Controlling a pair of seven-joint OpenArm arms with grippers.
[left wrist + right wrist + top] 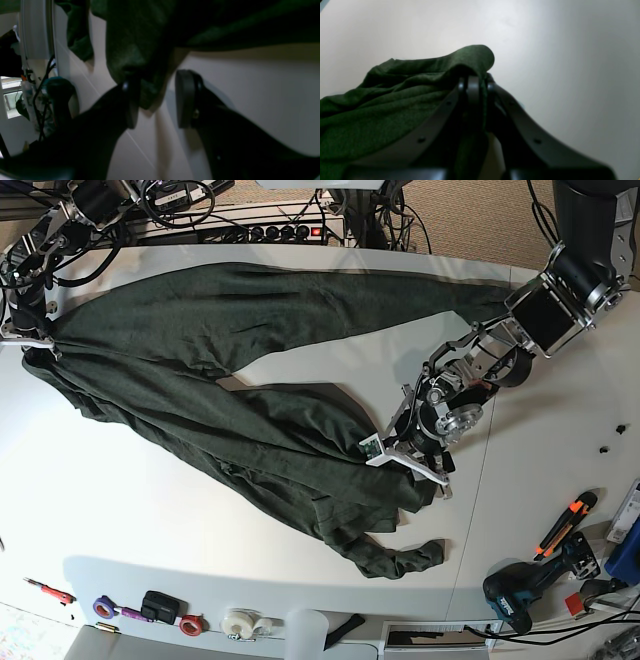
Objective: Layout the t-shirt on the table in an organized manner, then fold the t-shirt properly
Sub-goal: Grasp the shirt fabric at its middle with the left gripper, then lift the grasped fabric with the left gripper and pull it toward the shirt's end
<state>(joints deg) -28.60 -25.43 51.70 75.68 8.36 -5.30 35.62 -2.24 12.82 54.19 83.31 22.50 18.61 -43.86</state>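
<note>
The dark forest-green knit t-shirt [250, 395] sprawls rumpled from upper left to lower centre of the white table [120, 510]. The right tool [477, 82] pinches a shirt fold at far left; the left tool [156, 100] stands parted around hanging cloth near centre-right.

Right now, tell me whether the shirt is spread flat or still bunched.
Bunched. The t-shirt lies twisted in long creased folds across the table, one end pinched in the right gripper.
</note>
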